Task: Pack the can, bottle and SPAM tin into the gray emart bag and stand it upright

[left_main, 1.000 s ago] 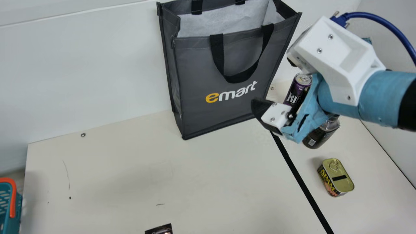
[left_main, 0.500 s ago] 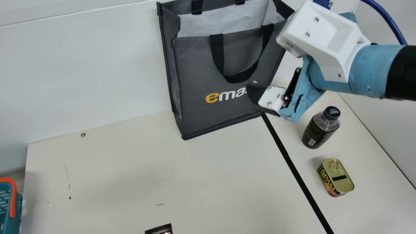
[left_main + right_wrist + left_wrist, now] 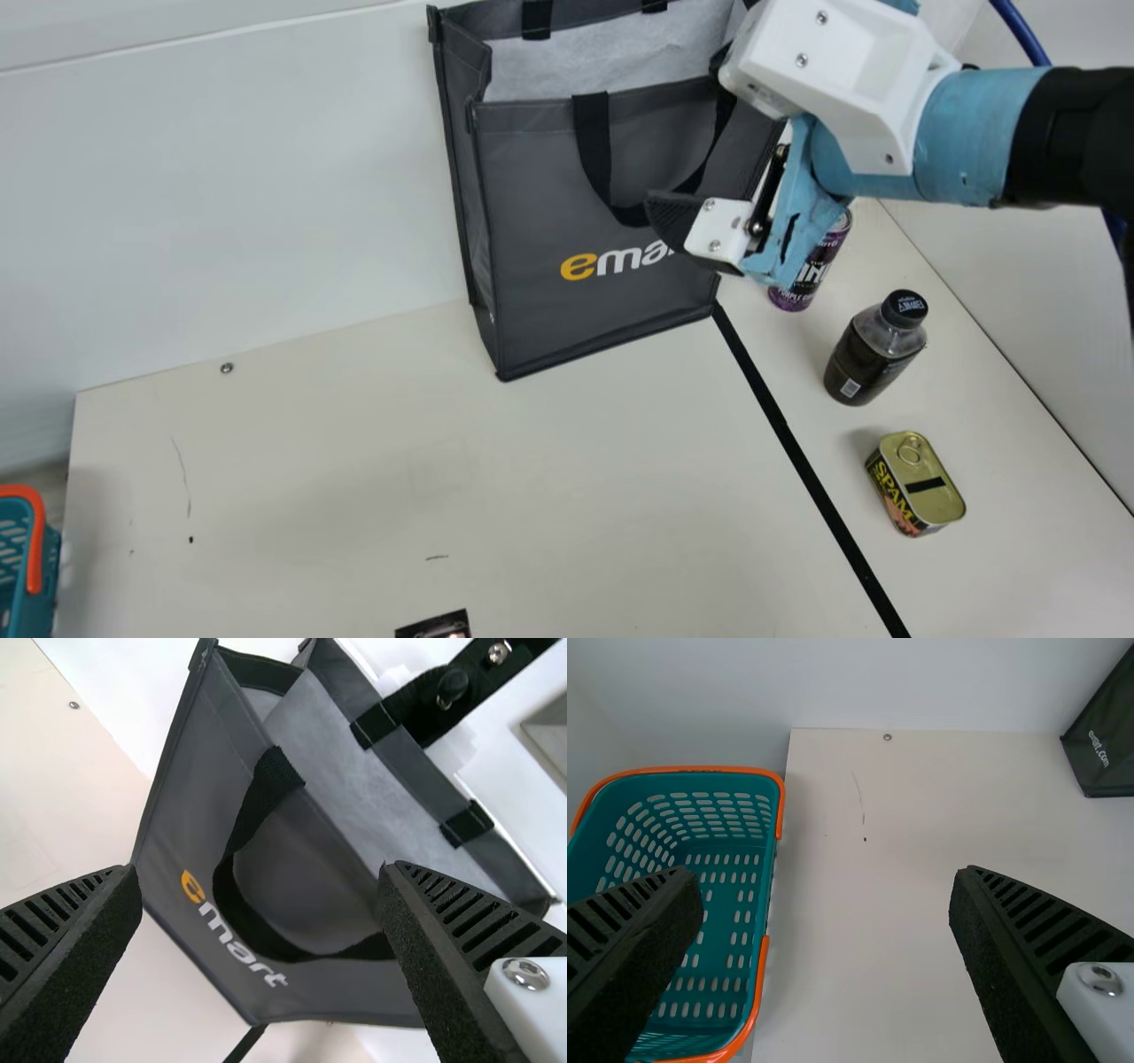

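The gray emart bag [image 3: 549, 177] stands upright against the back wall, its top gaping. My right gripper [image 3: 673, 221] hovers before the bag's right half; in the right wrist view the right gripper [image 3: 261, 877] is open, with the bag's front handle [image 3: 235, 895] beyond its fingers. Partly hidden behind that gripper, the purple can [image 3: 808, 275] stands right of the bag. The dark bottle [image 3: 873, 354] stands upright nearer the front, and the SPAM tin [image 3: 923, 483] lies nearer still. In the left wrist view my left gripper [image 3: 828, 881] is open and empty.
A teal basket with orange handles [image 3: 27, 558] sits at the left edge, seen also as a basket [image 3: 757, 904] in the left wrist view. A black tape line [image 3: 797, 452] separates the goods from the cream table's middle [image 3: 354, 470]. A dark printed item [image 3: 436, 626] peeks in at the front.
The right arm has moved up and to the left, across the bag's right side, uncovering the bottle and the can's lower part. The bag, bottle and tin have stayed put.
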Action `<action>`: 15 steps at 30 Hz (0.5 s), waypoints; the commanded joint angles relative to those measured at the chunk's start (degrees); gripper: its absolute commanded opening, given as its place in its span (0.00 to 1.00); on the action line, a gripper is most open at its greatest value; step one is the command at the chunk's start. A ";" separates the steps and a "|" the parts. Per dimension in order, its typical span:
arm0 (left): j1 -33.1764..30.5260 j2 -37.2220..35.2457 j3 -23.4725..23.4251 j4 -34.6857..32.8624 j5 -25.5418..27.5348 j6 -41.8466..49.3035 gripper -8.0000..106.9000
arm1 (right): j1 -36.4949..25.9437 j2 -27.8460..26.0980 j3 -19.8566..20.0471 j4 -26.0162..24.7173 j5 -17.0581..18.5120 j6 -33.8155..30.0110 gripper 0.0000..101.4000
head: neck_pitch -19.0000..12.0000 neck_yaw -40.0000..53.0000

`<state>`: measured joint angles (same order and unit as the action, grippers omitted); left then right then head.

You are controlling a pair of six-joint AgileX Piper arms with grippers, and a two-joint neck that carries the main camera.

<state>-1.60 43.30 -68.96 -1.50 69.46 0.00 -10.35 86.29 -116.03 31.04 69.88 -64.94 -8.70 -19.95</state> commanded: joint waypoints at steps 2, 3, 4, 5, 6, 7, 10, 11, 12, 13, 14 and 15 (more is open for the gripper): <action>0.00 0.00 0.00 0.00 0.00 0.00 0.85 | -0.01 1.56 -1.26 0.41 0.02 -1.64 0.94 | -1.30 -0.05; 0.00 0.00 0.00 0.00 0.00 0.00 0.85 | 0.01 2.06 -1.66 0.52 0.02 -2.19 0.94 | -1.30 -0.05; 0.00 0.00 0.00 0.00 0.00 0.00 0.85 | -0.02 2.57 -2.07 0.64 0.02 -2.74 0.94 | -1.30 -0.05; 0.00 0.00 0.00 0.00 0.00 0.00 0.85 | -0.03 3.09 -2.51 0.72 0.02 -3.28 0.94 | -1.30 -0.05; 0.00 0.00 0.00 0.00 0.00 0.00 0.85 | -0.06 3.57 -2.90 0.79 0.02 -3.82 0.94 | -1.30 -0.05; 0.00 0.00 0.00 0.00 0.00 0.00 0.85 | -0.07 4.08 -3.35 0.81 0.02 -4.35 0.94 | -1.30 -0.05; 0.00 0.00 0.00 0.00 0.00 0.00 0.85 | -0.04 5.43 -4.45 0.79 0.02 -5.89 0.94 | -1.30 -0.05; 0.00 0.00 0.00 0.00 0.00 0.00 0.85 | -0.04 5.90 -4.83 0.76 0.02 -6.38 0.94 | -1.30 -0.05; 0.00 0.00 0.00 0.00 0.00 0.00 0.85 | -0.08 6.38 -5.19 0.75 0.02 -6.90 0.94 | -1.30 -0.05; 0.00 0.00 0.00 0.00 0.00 0.00 0.85 | -0.09 6.92 -5.63 0.72 0.02 -7.37 0.94 | -1.30 -0.05; 0.00 0.00 0.00 0.00 0.00 0.00 0.85 | -0.12 7.43 -6.01 0.72 0.02 -7.82 0.94 | -1.30 -0.05; 0.00 0.00 0.00 0.00 0.00 0.00 0.85 | -0.18 7.94 -6.37 0.76 0.02 -8.30 0.94 | -1.30 -0.05</action>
<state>-1.60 43.30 -68.96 -1.50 69.46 0.00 -10.42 93.73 -122.12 31.85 69.88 -72.78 -8.70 -19.95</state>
